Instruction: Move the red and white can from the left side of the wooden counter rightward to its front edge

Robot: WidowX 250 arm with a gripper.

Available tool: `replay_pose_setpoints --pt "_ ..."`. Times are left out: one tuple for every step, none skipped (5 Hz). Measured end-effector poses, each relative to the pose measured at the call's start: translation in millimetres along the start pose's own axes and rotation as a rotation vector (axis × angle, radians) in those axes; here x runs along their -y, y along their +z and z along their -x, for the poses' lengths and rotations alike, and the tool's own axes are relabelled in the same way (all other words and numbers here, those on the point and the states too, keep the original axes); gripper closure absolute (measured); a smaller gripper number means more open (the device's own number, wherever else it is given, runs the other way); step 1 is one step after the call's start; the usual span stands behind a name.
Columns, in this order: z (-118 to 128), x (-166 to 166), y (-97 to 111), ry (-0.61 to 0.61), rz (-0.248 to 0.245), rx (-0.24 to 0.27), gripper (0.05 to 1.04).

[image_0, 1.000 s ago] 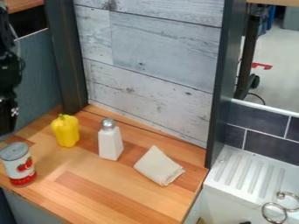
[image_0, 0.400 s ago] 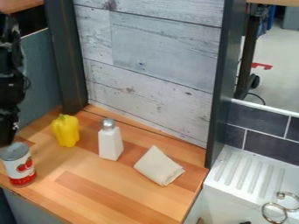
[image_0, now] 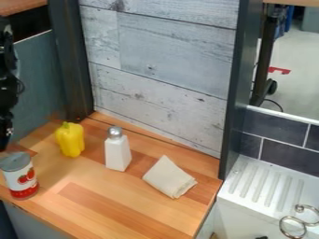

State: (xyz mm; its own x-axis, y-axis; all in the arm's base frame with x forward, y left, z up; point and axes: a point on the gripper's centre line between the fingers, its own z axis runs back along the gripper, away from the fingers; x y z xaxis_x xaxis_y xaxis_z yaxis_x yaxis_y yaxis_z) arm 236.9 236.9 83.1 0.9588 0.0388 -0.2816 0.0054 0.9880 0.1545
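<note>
1. Black robot gripper (image_0: 5, 137) — at the left edge, near the can; how far open or holding what, I cannot tell.
2. Red-and-white cylindrical metal can (image_0: 20, 177) — upright, left on the brown wooden counter (image_0: 118, 198).
3. Yellow bell pepper (image_0: 70, 140) stands behind it.

Brightly and softly lit, with gentle shadows.
Glinting on the shaker's metal cap (image_0: 114, 132); shining pale off the white drainboard (image_0: 259, 184); dimming softly across the wooden counter (image_0: 106, 200) beside the can (image_0: 20, 178).
</note>
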Motion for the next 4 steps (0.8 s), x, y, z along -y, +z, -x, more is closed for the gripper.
replay_pose_setpoints --pt "-2 -8 -1 -0.016 -0.021 0.031 0.083" --pt "-5 -13 -9 -0.044 -0.039 0.028 0.083" --pt "-11 -15 -14 -0.067 -0.067 0.062 0.083" --pt "-15 -14 -22 -0.075 -0.067 0.067 0.083"
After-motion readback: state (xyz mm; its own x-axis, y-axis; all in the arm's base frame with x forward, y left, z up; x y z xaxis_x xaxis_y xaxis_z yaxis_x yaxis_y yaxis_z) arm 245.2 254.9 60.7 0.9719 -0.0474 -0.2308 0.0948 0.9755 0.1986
